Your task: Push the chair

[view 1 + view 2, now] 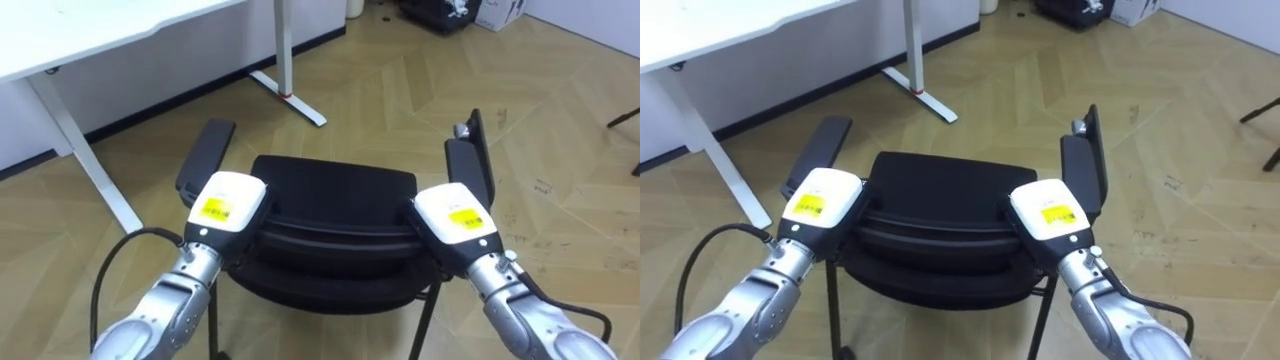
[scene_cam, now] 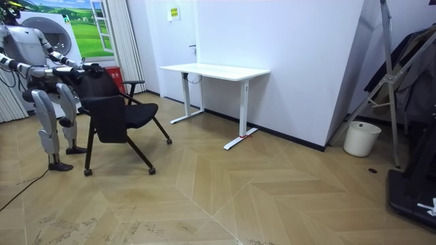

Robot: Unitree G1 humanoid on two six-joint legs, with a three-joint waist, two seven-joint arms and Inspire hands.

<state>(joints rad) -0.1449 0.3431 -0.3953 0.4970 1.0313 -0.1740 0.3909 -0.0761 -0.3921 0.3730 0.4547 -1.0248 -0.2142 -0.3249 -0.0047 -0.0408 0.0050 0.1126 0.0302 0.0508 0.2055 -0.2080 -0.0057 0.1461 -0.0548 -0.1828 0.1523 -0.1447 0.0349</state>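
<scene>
Straight ahead of the robot, at 12 o'clock in the eye views, the black chair (image 1: 335, 182) stands on the wooden floor (image 1: 400, 90), its back towards the robot and its seat facing away. The left hand (image 1: 228, 203) lies on the top edge of the backrest (image 1: 330, 232) at the 9 o'clock end, and the right hand (image 1: 455, 215) at the 3 o'clock end. Each shows its back to the camera, and it is clasped over the edge. The left armrest (image 1: 205, 155) juts out at 10 o'clock of the seat, the right armrest (image 1: 472, 160) at 2 o'clock.

A white desk (image 1: 100, 30) stands at 11 o'clock of the chair, well apart from it, with one desk foot (image 1: 290, 95) reaching across the floor at 12 o'clock. In the room view the robot stands upright at the room view's left, just behind the chair, both arms stretched forward to the backrest. The desk stands against the wall beyond the chair, and a white bin (image 2: 361, 138) sits on the floor near the wall — well off at 3 o'clock of the desk.
</scene>
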